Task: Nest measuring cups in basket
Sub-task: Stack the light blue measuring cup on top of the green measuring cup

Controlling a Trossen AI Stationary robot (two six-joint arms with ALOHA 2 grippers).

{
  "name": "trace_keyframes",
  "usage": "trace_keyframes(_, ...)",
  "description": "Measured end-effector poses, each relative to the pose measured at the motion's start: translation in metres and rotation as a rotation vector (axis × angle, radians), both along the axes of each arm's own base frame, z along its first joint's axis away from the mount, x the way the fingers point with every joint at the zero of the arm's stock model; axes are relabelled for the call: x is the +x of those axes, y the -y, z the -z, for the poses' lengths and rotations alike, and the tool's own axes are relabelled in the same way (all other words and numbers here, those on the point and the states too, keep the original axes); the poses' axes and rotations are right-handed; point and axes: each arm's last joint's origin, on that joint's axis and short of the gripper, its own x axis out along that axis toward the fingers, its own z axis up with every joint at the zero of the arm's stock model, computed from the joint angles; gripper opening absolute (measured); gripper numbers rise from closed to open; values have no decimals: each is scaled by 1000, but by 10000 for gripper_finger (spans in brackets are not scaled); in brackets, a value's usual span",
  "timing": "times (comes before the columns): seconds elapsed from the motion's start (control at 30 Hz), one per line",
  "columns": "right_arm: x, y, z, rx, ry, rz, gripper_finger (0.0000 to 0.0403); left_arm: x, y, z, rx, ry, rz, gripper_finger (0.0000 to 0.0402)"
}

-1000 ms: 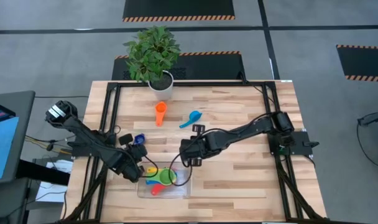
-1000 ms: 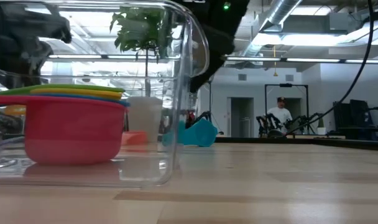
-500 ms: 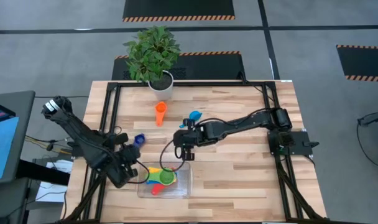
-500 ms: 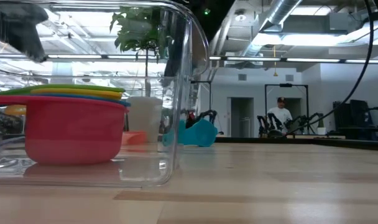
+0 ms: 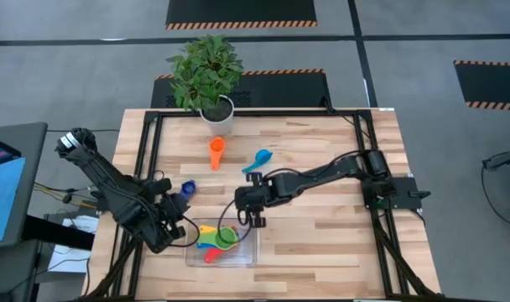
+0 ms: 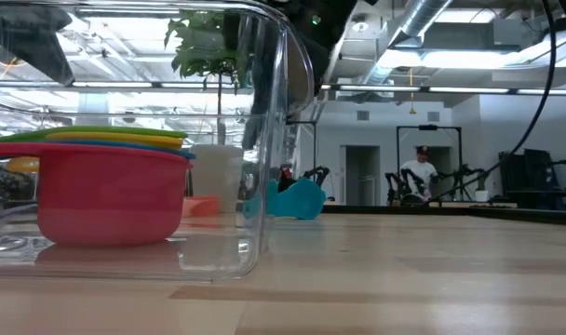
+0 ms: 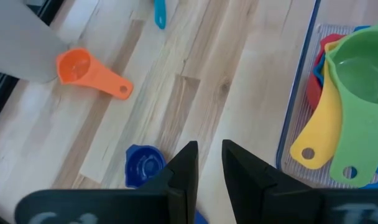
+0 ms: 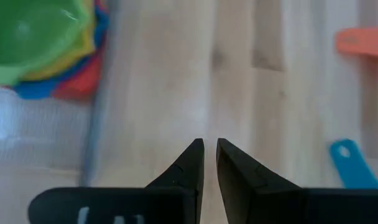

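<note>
Stack of four cups (image 5: pixel 217 240) in the basket (image 5: pixel 245 255), three loose on the surface (image 5: pixel 322 226); both arms' fingers nearly closed, empty; risk: nudging the orange cup (image 5: pixel 216 152) away.

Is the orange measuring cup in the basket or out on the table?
Out. The orange cup lies on bare wood near the plant pot, far from the basket.

No readable text, labels or numbers anywhere.
</note>
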Motion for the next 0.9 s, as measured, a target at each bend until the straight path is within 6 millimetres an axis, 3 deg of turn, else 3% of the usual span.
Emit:
trace_keyframes(0.13, -2, -11, 9, 0, -38, -27, 65, 0, 0, 0, 1, 1, 0, 62)
trace_keyframes(0.6, -5, -36, 5, 50, -10, -87, 65, 0, 0, 0, 5, 1, 3, 62)
trace_keyframes(0.9, -2, -27, 4, -9, 10, -48, 66, 0, 0, 0, 6, 2, 2, 62)
